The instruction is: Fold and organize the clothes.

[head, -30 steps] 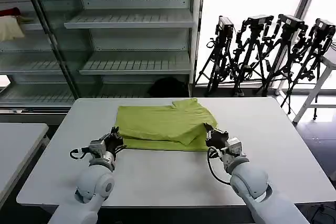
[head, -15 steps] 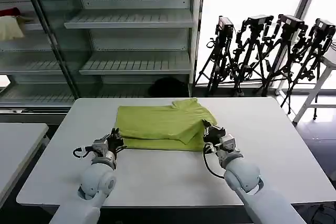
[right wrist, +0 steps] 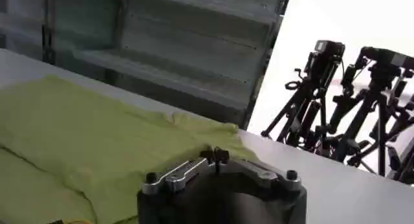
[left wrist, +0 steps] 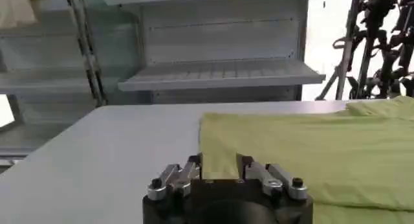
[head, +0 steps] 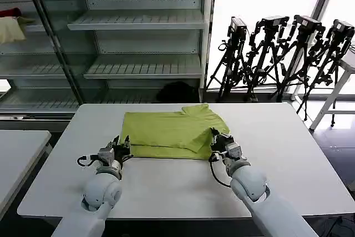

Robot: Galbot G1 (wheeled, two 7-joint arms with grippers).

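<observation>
Hovering at the near left corner of the T-shirt (head: pixel 169 132) on the tabletop (head: pixel 288 154) — left gripper (left wrist: pixel 220 169) spread, risking only the top layer. Pinching the right edge — right gripper (head: pixel 219 139) pressed together, possibly dragging the fold askew.

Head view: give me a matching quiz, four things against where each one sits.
Things:
1. T-shirt
2. left gripper
3. right gripper
4. tripods

Places:
A. by the window, behind the table
B. at the shirt's near right corner
C. folded on the table's far half
D. at the shirt's near left corner

Pairs: 1-C, 2-D, 3-B, 4-A
</observation>
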